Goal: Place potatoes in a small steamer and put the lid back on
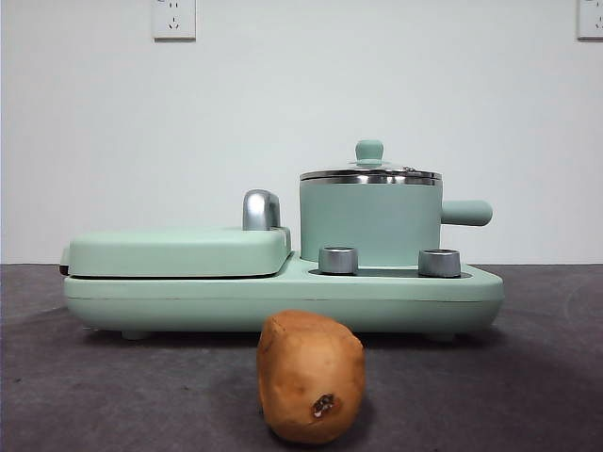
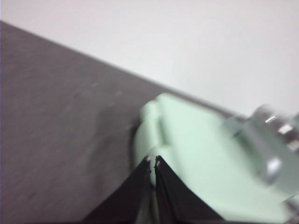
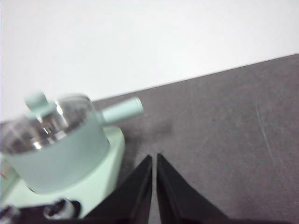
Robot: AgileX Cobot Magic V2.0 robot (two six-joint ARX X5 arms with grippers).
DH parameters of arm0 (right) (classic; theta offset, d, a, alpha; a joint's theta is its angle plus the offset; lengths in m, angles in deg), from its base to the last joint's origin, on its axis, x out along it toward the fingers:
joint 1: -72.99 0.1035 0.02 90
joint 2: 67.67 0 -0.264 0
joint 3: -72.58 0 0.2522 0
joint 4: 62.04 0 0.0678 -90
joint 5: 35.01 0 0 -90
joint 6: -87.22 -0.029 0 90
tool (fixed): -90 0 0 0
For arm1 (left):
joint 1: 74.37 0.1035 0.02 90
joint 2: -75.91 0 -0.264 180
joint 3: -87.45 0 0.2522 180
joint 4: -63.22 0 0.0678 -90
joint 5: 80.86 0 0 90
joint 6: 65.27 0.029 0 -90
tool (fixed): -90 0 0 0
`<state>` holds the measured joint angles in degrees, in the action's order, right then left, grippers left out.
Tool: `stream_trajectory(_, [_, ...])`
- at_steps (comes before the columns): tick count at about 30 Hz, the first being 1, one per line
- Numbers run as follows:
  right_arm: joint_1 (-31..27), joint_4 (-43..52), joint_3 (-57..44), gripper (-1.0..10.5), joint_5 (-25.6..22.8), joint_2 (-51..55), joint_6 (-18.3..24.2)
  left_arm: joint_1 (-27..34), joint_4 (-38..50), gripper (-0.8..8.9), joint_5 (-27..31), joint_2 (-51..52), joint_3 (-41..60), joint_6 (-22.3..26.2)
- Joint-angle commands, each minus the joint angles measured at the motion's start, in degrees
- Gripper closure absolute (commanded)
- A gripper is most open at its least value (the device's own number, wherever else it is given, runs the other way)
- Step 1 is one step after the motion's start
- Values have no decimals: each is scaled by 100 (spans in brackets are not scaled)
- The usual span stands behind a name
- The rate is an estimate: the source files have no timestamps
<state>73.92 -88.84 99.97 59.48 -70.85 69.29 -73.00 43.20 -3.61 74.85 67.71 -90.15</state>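
Observation:
The orange-brown potato (image 1: 311,377) lies on the dark table in front of the appliance, its dark eye spot facing the front camera. The mint-green steamer pot (image 1: 369,224) stands on the right half of the appliance base, its side handle pointing right. The glass lid (image 1: 369,173) with its green knob sits on the pot. Pot (image 3: 60,149) and lid (image 3: 46,119) also show in the right wrist view. My left gripper (image 2: 153,161) is shut and empty above the flat griddle's end. My right gripper (image 3: 154,158) is shut and empty, off the pot's handle side. Neither arm shows in the front view.
The flat green griddle cover (image 1: 179,250) with a chrome handle (image 1: 261,209) fills the left half of the base (image 1: 283,297); it also shows in the left wrist view (image 2: 196,158). Two steel dials (image 1: 338,260) sit in front of the pot. A white wall stands behind.

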Motion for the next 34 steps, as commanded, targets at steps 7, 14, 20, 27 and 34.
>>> stream_trajectory(7, [9, -1231, 1805, 934, 796, -1143, -522, -15, -807, 796, -903, -920, -1655, -238])
stream_trajectory(14, [9, -2079, 2997, 934, 2321, -2159, -186, -81, -1294, 796, -1786, -2114, -2981, -109])
stream_trajectory(20, [9, -2188, 3567, 933, 3685, -2789, 345, -232, -1753, 795, -2739, -3180, -3893, 181])
stream_trajectory(27, [9, -2175, 3665, 932, 4068, -2970, 380, -549, -2002, 795, -3128, -4044, -4629, 662])
stream_trajectory(34, [9, -2179, 3665, 890, 4065, -2968, 319, -870, -1982, 756, -3126, -4529, -4905, 758])
